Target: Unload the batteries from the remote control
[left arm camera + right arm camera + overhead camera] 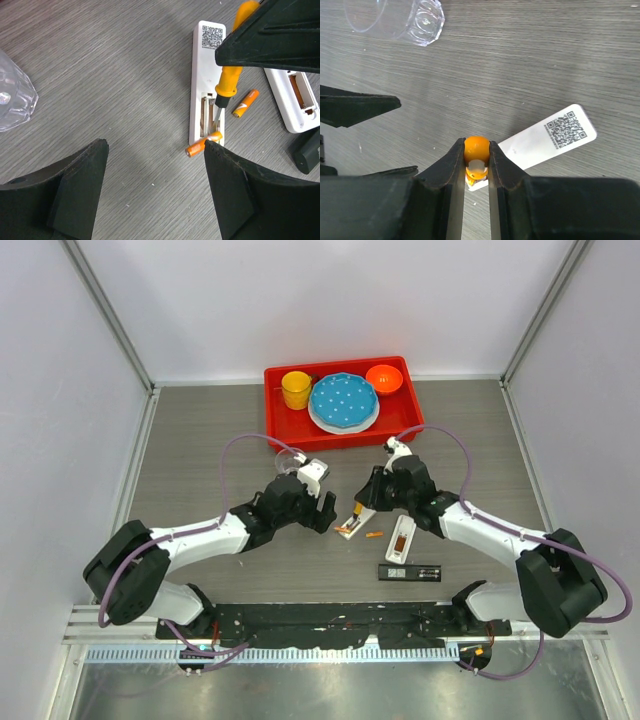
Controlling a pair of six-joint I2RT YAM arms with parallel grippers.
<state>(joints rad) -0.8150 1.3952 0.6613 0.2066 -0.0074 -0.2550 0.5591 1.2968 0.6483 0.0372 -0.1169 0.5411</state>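
Observation:
A white remote (206, 75) lies face down with its battery bay open. An orange battery (202, 144) sits askew across the bay's end, half out. A second battery (246, 103) lies loose on the table. My right gripper (476, 146) is shut on the orange-handled screwdriver (231, 75), whose blade points into the bay. A second white remote (292, 107) to the right is open with no battery seated. My left gripper (155, 145) is open and empty just left of the first remote (358, 519); its right fingertip is next to the askew battery.
A black remote-like piece (410, 572) lies near the front. A clear plastic cup (288, 462) lies behind my left gripper. A red tray (275, 425) at the back holds a yellow cup (296, 390), a blue plate (343, 400) and an orange bowl (384, 378).

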